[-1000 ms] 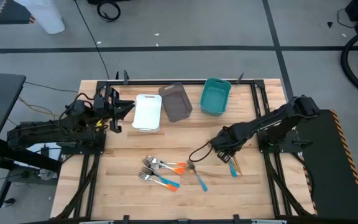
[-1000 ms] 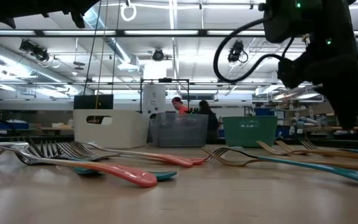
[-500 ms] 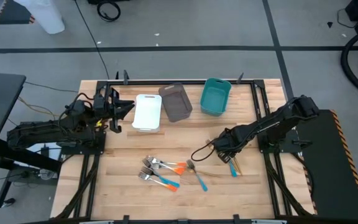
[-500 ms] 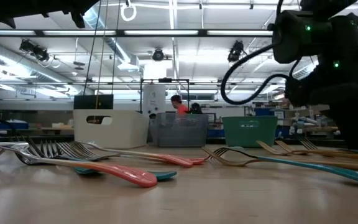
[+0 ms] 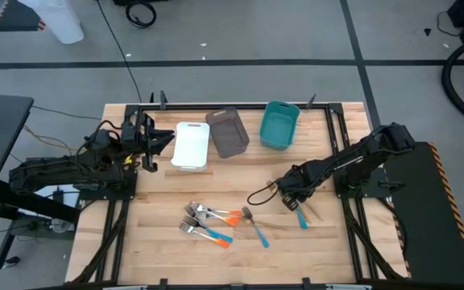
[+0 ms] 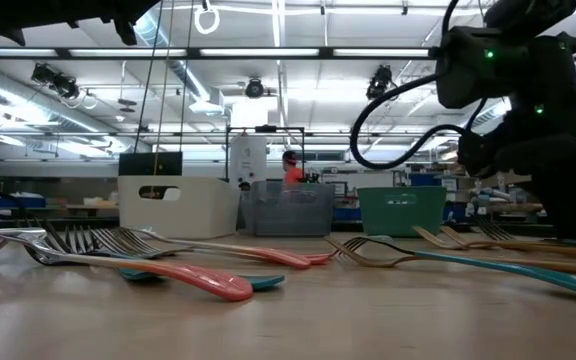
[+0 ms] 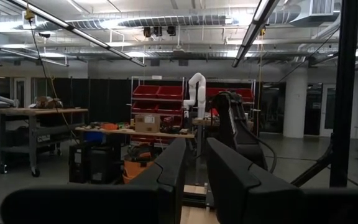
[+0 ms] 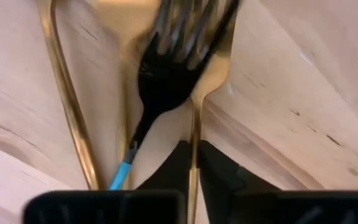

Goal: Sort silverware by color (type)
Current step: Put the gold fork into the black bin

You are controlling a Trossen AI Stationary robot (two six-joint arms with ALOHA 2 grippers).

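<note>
The silverware lies in two groups on the wooden table. Several forks with orange and blue handles (image 5: 208, 221) lie near the front middle. A blue-handled fork (image 8: 157, 87) and slim gold forks (image 5: 306, 211) lie farther right. My right gripper (image 5: 290, 200) points down over this right group, shut on one gold fork (image 8: 211, 68). A second gold handle (image 8: 67, 93) lies beside it. My left gripper (image 5: 163, 138) hangs raised at the far left, by the white bin. A narrow gap shows between its fingers, with nothing in it. My right gripper pinches the gold fork's thin handle (image 8: 194, 134) between its two fingers, a short way behind the head. The fingers come from above, pointing down, one on each side of the handle. The fork lies flat on the table, next to the blue-handled fork.
Three bins stand in a row at the back: white (image 5: 191, 145), grey (image 5: 227, 133) and teal (image 5: 279, 125). A black cable (image 5: 260, 197) loops beside the right gripper. Bare wood lies between the bins and the forks.
My right gripper has sunk toward the table, down onto the forks at the right. The forks lie where they were.
</note>
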